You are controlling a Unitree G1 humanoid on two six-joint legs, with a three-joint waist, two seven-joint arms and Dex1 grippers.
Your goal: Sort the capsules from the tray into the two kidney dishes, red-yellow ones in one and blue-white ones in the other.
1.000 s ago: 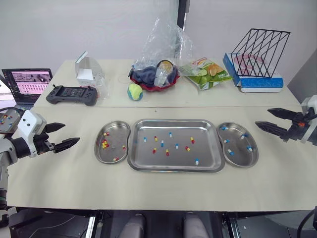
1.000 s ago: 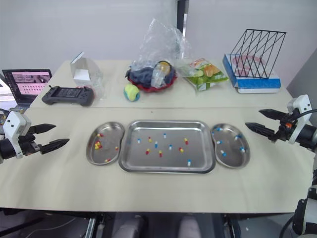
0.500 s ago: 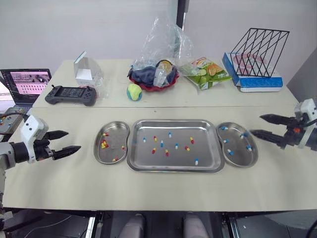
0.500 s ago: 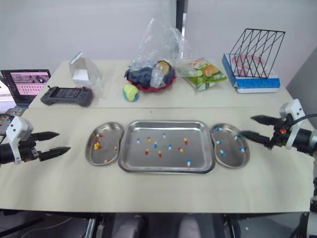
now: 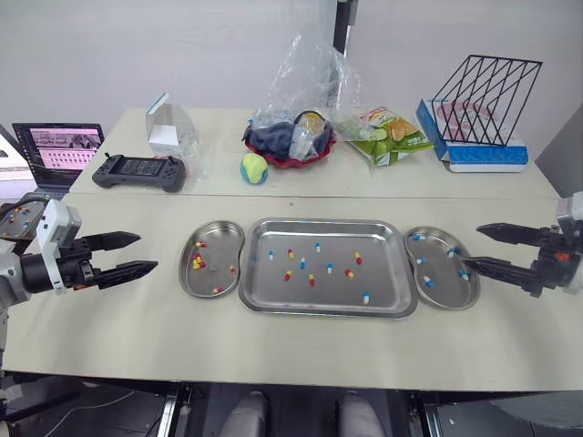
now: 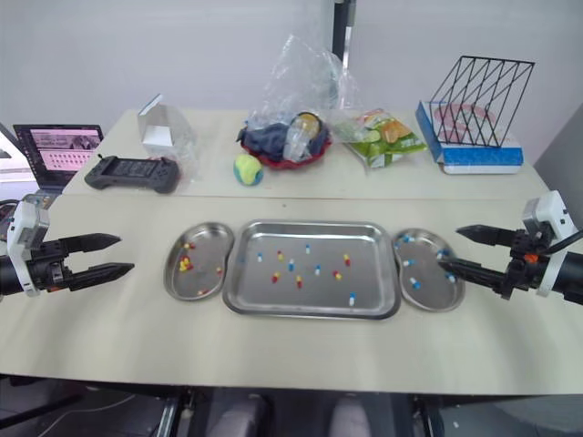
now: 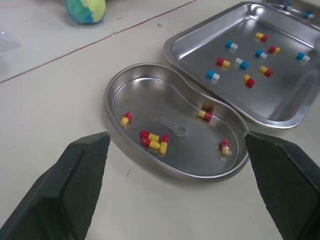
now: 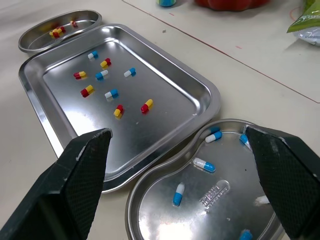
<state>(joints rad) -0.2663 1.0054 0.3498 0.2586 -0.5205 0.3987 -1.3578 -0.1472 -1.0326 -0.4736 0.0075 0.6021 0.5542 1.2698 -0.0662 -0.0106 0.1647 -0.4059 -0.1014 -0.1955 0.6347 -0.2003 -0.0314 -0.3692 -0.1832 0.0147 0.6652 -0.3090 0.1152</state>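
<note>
Your left jaws are open and empty. They hang over the surface (image 5: pixel 301 350) to the left of the left kidney dish (image 5: pixel 221 246) and point toward it, clearly apart from its rim. Your right jaws are also open and hold nothing. They reach in from the right, with the tips at the outer edge of the right kidney dish (image 5: pixel 444 267). You cannot tell from the head views whether the nearer tip touches the rim.

The tray (image 5: pixel 328 311) lies between the two dishes, and each dish sits just beside one of its short sides. A mix of capsules is scattered across the tray floor, red-yellow capsules (image 5: pixel 349 272) among blue-white capsules (image 5: pixel 364 297), all lying apart from one another. The left dish holds only red-yellow ones, with a small cluster (image 7: pixel 154 140) near its middle. The right dish holds only blue-white ones (image 8: pixel 204 164), spread out.

Behind the tray, on the far half of the surface, you have a game controller (image 5: pixel 138 171), a small ball (image 5: pixel 253 167), a red bowl (image 5: pixel 290 150) under a clear plastic bag, a snack bag (image 5: pixel 387 134) and a black wire rack (image 5: pixel 483 86) on a blue box (image 5: pixel 487 157). A laptop (image 5: pixel 56 147) stands off to the left.
</note>
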